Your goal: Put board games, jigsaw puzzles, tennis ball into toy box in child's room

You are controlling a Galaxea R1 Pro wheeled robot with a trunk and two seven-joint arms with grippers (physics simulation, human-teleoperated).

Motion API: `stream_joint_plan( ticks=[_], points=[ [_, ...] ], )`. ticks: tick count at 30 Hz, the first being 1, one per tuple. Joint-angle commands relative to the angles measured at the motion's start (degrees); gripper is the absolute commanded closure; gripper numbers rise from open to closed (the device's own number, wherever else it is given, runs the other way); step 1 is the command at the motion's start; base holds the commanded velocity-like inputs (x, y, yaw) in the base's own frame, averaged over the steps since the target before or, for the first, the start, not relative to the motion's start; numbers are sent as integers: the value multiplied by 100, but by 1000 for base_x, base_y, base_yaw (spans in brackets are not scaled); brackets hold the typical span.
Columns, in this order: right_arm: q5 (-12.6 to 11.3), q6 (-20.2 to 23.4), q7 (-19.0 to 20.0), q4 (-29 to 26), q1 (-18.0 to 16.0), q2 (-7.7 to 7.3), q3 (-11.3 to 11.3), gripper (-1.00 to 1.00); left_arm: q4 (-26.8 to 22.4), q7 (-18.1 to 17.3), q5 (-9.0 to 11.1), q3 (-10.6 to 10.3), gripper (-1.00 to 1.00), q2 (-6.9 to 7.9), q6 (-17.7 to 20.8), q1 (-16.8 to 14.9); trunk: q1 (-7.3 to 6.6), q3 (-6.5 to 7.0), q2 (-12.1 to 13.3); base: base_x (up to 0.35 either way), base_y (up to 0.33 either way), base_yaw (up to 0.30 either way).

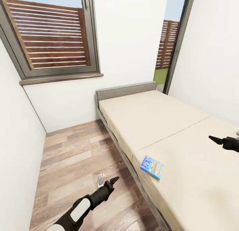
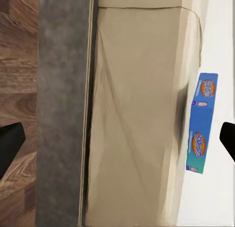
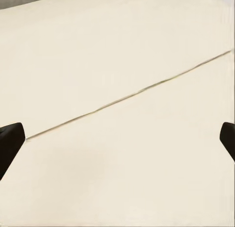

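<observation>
A blue board game box [image 1: 152, 167] lies flat on the beige bed [image 1: 166, 121], near the mattress's left edge. In the left wrist view the same box [image 2: 200, 124] shows edge-on on top of the mattress. My left gripper [image 1: 112, 181] hangs open over the wooden floor, just left of the bed frame and short of the box; its fingers [image 2: 10, 143] stand wide apart with nothing between them. My right gripper [image 1: 214, 139] hovers open over the right part of the mattress, well clear of the box, and its view looks down on bare mattress [image 3: 117, 153].
The grey bed frame [image 2: 63, 109] and headboard [image 1: 126, 90] run along the wooden floor [image 1: 73, 158]. A small pale object [image 1: 100, 178] lies on the floor by my left gripper. White walls close in at left and right, with a window [image 1: 53, 35] behind.
</observation>
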Motion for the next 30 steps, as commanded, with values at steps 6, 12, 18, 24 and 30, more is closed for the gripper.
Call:
stream_joint_plan(
  ticks=[6,12,18,24,30],
  points=[
    [44,47,58,-39,21,-2,-16,-100,7,-220,22,-15,-100,39,37,-191,-1,-5,-2,0,0,-294],
    [42,53,62,-86,45,2,-14,-100,10,-491,48,-9,-100,161,38,-329,-1,-5,-2,0,0,-294],
    [41,55,63,-169,105,32,-13,-100,11,-601,58,-8,-100,197,48,-484,-1,-5,-2,0,0,-253],
    [43,53,63,-333,181,99,-19,-100,15,-707,67,-4,-100,338,80,-605,-1,-5,-2,0,0,-51],
    [41,53,63,-426,225,117,-19,-100,450,-1029,55,-1,-100,543,177,-791,-1,-5,-2,0,0,-3]
  ],
)
